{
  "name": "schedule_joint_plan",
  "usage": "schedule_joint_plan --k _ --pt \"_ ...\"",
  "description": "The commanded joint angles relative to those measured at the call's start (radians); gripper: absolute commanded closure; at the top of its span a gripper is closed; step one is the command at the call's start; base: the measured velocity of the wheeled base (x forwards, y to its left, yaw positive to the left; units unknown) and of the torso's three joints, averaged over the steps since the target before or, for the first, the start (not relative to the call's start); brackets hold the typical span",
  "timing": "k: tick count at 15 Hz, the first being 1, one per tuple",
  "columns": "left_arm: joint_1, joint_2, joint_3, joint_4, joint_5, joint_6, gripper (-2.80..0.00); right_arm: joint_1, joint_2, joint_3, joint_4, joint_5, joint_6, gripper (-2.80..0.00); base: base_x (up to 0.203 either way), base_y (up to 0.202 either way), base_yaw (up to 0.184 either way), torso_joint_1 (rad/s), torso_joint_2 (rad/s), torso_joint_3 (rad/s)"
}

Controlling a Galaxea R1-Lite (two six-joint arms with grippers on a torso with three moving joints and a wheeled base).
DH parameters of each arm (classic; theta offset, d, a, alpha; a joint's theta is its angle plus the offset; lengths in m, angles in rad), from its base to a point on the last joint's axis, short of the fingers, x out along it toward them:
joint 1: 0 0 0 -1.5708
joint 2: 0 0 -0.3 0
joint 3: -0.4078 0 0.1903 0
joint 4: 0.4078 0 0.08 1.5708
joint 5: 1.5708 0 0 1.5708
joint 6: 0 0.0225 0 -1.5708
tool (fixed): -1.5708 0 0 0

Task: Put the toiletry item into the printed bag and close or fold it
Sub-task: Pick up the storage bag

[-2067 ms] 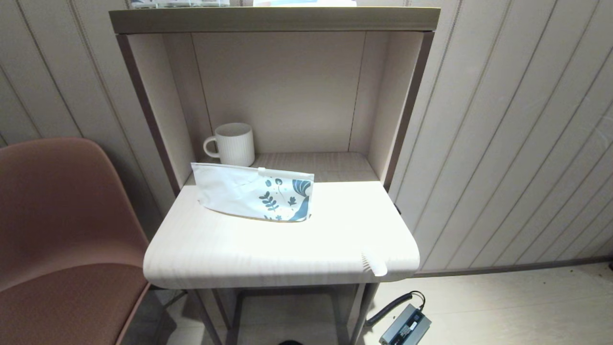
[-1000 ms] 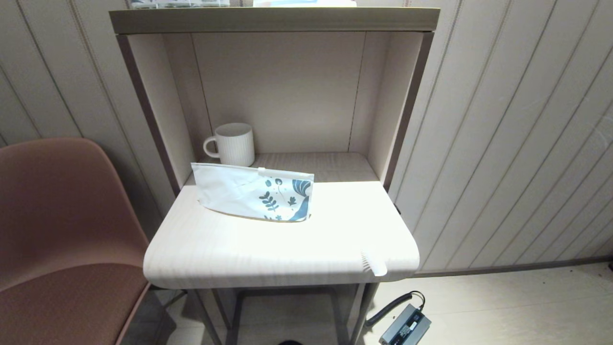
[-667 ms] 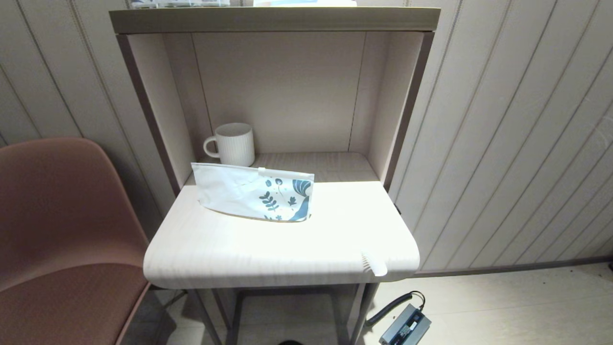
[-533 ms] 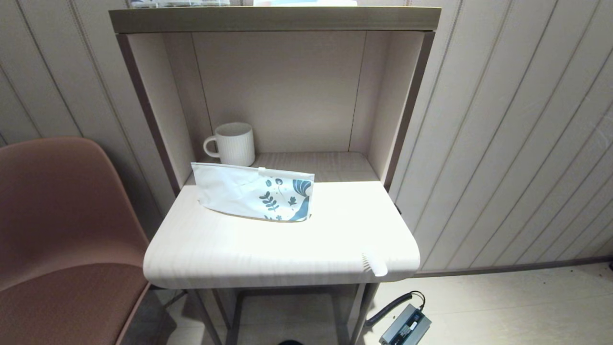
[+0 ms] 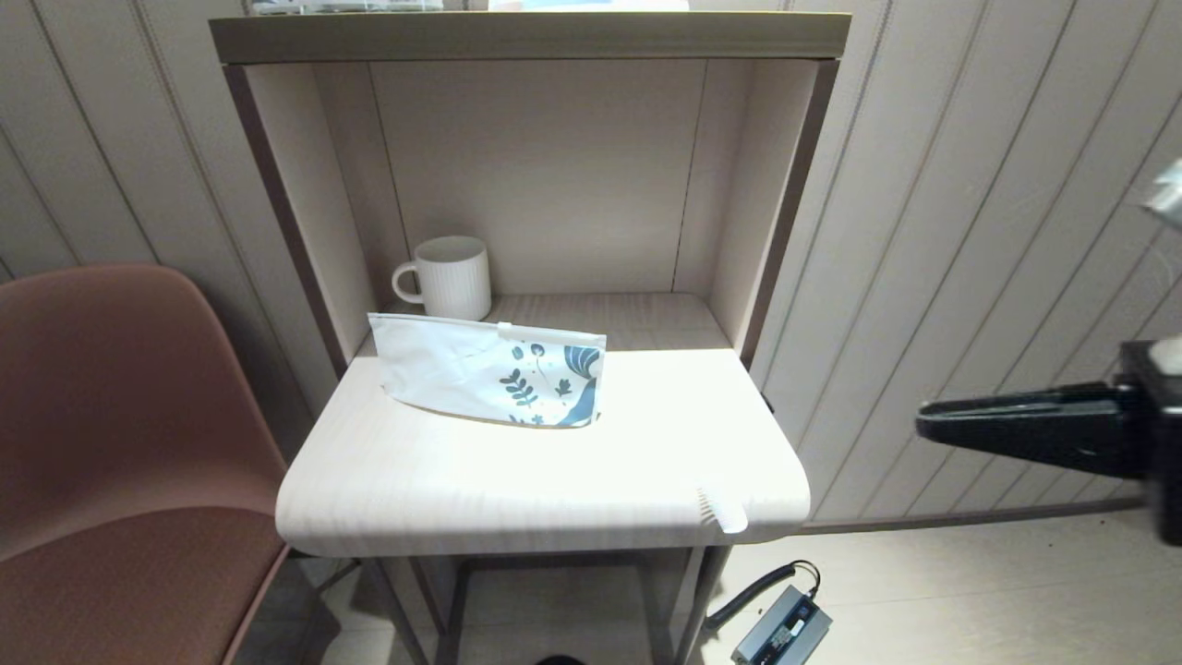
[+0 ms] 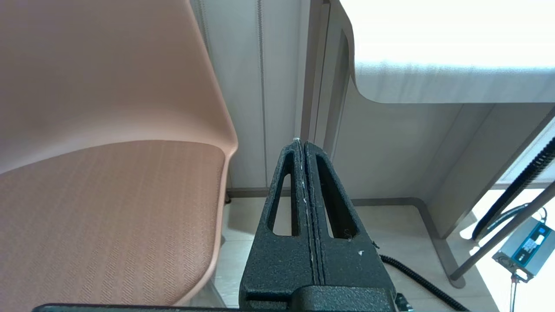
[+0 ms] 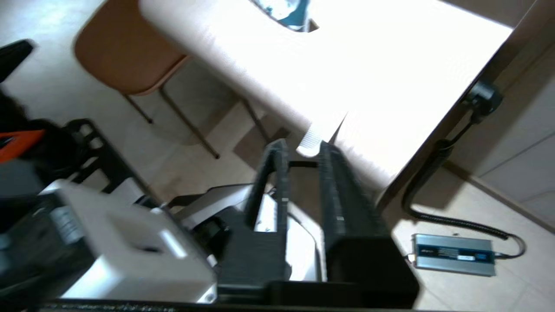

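Comb (image 5: 721, 509), white, at front right corner of worktop (image 5: 517, 480), toothed end over the edge. Printed bag (image 5: 489, 371) flat at rear left, just before ribbed mug (image 5: 449, 277) inside the shelf recess; well apart from comb. Right tool (image 5: 933, 423) at right margin, off the worktop, pointing toward it.

Left wrist view: left tool (image 6: 302, 145) low beside chair (image 6: 108, 130), below worktop edge; fingers pressed together, nothing between.

Right wrist view: right tool (image 7: 302, 149) with fingers parted, aimed at comb (image 7: 313, 135); not touching. Power adapter (image 7: 453, 254) on floor.
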Motion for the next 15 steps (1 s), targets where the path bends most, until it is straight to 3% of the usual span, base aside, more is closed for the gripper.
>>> schedule_joint_plan --k 1,2,9,13,14,15 --pt "0.000 0.000 -0.001 0.000 0.000 0.001 0.00 0.072 0.161 0.022 -0.141 -0.117 0.004 -2.80 0.000 0.000 0.000 0.000 0.00 0.000" --pt "0.000 0.000 0.000 0.000 0.000 0.001 0.00 0.094 0.203 0.024 -0.199 -0.142 0.005 0.00 0.000 0.000 0.000 0.000 0.00 0.000" --pt "0.000 0.000 -0.001 0.001 0.000 0.001 0.00 0.150 0.462 -0.030 -0.455 -0.163 0.004 0.00 0.000 0.000 0.000 0.000 0.00 0.000" --pt "0.000 0.000 -0.001 0.000 0.000 0.001 0.00 0.172 0.472 -0.044 -0.451 -0.167 -0.001 0.00 0.000 0.000 0.000 0.000 0.00 0.000" --pt "0.000 0.000 0.000 0.000 0.000 0.001 0.00 0.181 0.479 -0.040 -0.456 -0.169 -0.005 -2.80 0.000 0.000 0.000 0.000 0.00 0.000" --pt "0.000 0.000 -0.001 0.000 0.000 0.001 0.00 0.184 0.496 -0.045 -0.457 -0.163 -0.004 -2.80 0.000 0.000 0.000 0.000 0.00 0.000"
